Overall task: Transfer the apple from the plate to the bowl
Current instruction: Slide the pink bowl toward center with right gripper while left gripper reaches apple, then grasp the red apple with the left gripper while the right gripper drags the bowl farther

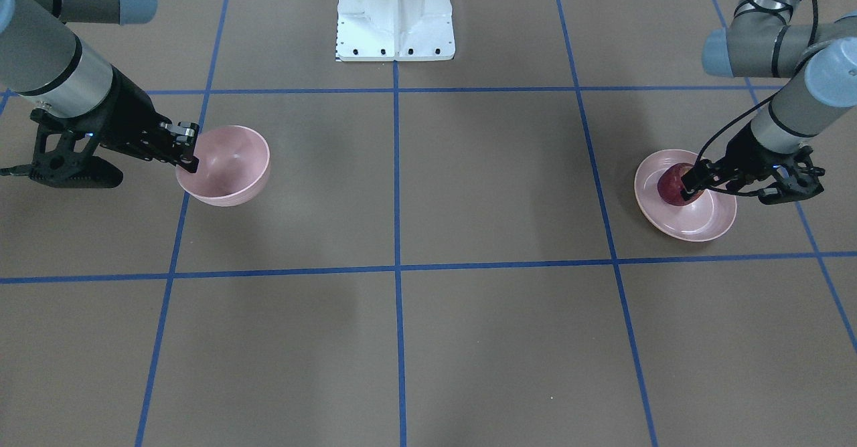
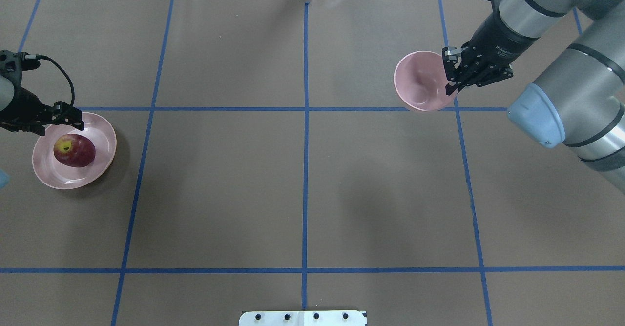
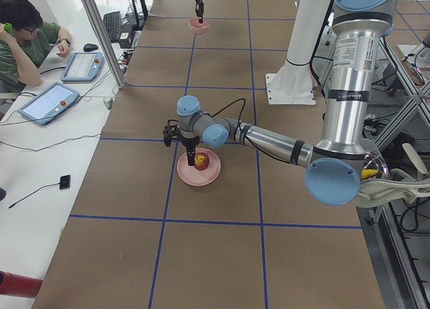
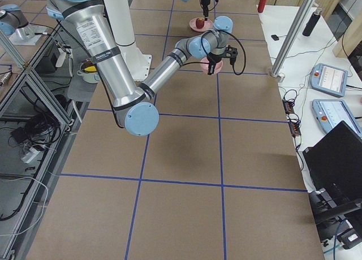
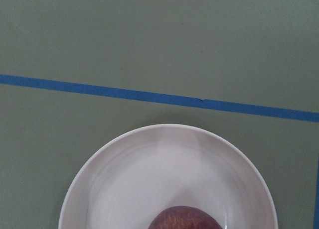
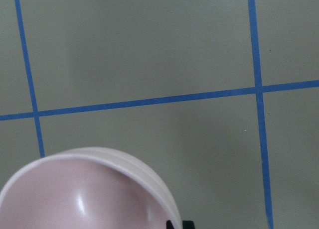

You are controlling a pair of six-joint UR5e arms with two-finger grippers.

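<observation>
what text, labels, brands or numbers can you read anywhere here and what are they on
Nothing here can be read with certainty.
White print on the right arm's black wrist: too small to read.
Dark label on the left arm's silver tube: blurred.
Dark label on the right arm's silver tube: blurred.
Screen of the tablet: too small to read.
The apple, plate and bowl: no markings show.
</observation>
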